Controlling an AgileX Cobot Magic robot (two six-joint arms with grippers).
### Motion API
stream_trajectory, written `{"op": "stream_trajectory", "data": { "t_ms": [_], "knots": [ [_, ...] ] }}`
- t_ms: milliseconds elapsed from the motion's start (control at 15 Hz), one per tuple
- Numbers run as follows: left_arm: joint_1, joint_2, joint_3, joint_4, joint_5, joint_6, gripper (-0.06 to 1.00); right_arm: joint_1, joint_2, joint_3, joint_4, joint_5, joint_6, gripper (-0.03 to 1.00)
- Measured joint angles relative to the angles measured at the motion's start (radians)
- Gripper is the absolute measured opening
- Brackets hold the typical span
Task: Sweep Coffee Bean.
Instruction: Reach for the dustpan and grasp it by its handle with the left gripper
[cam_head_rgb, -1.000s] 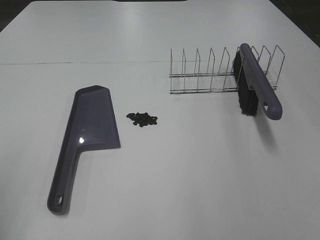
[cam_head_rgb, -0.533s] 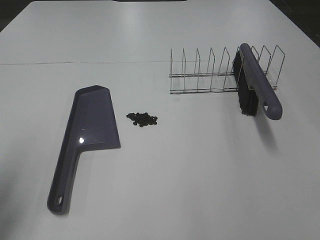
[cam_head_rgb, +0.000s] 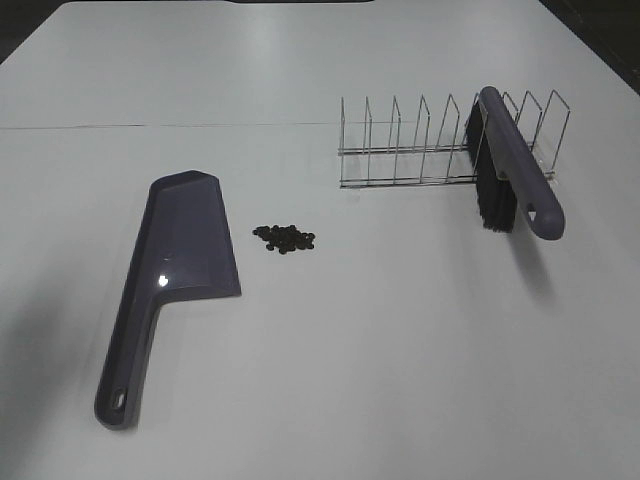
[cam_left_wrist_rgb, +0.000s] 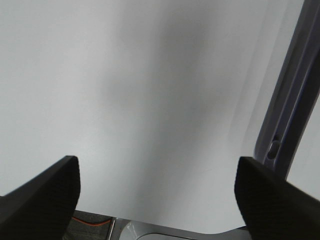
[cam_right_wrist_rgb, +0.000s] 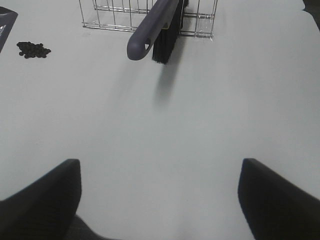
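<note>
Item: coffee beans, small heap on surface, just beside dustpan edge.
Brush: propped in wire rack, well apart from heap.
My left tool: wide, empty, near dustpan handle.
My right tool: wide, empty, facing brush.
Risks I judge: brush snags rack wires on lift; hard stroke scatters beans; unheld dustpan slides.

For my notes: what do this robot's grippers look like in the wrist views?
The left gripper has two blunt near-black fingers with finely textured faces. A thin orange cable and a pale grey metal body sit behind them. The right gripper has matching dark blunt fingers, with no cable or markings visible. The high view shows no arm.
</note>
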Motion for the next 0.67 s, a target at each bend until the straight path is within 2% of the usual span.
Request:
{"op": "stream_trajectory", "data": {
  "t_ms": [333, 467, 667],
  "knots": [
    [-0.137, 0.126, -0.059, -0.035, -0.082, -0.017, 0.77, 0.0, 0.0, 0.0, 0.0, 0.0, 0.0, 0.75],
    [-0.215, 0.223, -0.133, -0.041, -0.106, -0.038, 0.77, 0.0, 0.0, 0.0, 0.0, 0.0, 0.0, 0.75],
    [-0.246, 0.301, -0.192, -0.044, -0.11, -0.041, 0.77, 0.0, 0.0, 0.0, 0.0, 0.0, 0.0, 0.75]
  ]
}}
